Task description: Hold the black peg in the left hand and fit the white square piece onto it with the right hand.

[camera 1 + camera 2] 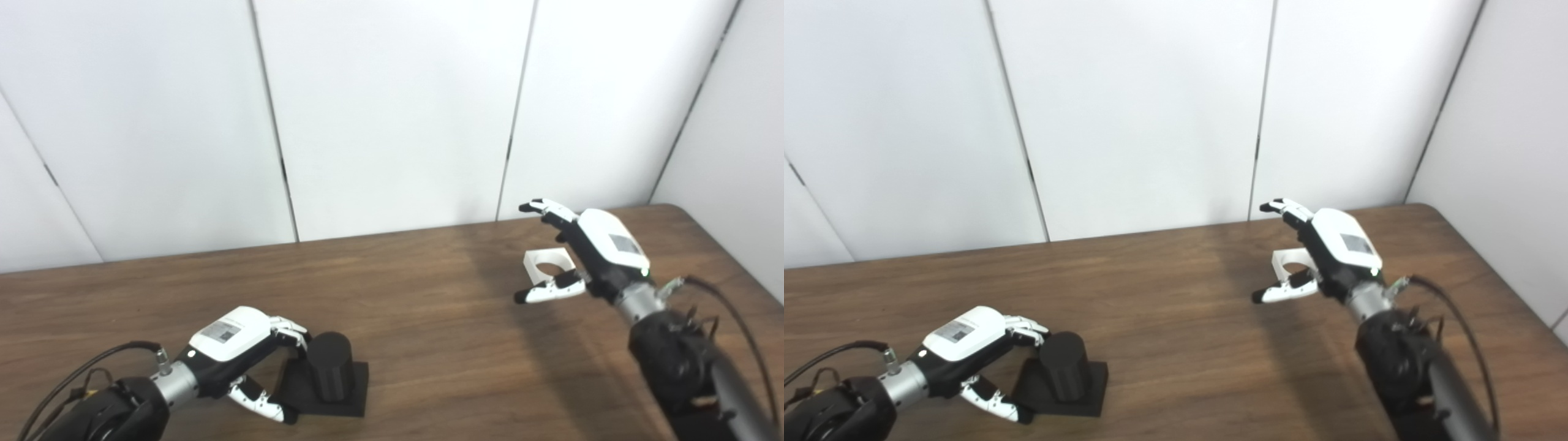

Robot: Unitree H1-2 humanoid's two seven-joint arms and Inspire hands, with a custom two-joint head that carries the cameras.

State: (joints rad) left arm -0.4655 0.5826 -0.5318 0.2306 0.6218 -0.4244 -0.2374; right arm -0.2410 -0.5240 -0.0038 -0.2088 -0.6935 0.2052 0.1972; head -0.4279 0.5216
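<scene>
The brown wooden counter point(429, 318) holds two things, and the black peg point(331, 366) is the landmark here. The peg is a short, fat, round post. It stands straight up on a flat black square base point(355, 392) near the front edge of the counter.

The left robot hand point(245, 349) is just beside the peg, on its left. Its fingers point(291, 331) curl toward the top of the peg and look like they touch it. Its thumb point(263, 404) reaches along the front of the base. The hand is open around the peg and does not squeeze it. The peg and its base sit flat on the counter.

Far to the right of the peg, and farther back, is the white square piece point(548, 263). It has a round hole in the middle. It lies on the counter and looks a little tilted, but it is hard to be sure.

The right robot hand point(582, 257) is at the white piece, well apart from the peg. Its fingers point(548, 208) stretch out above the far side of the piece. Its thumb point(545, 294) sticks out on the near side. So the piece sits between fingers and thumb. The hand is spread open and is not holding the piece. I cannot tell if the thumb touches it.

Behind the counter stands a plain white wall point(392, 110) with thin dark lines running down it.
</scene>
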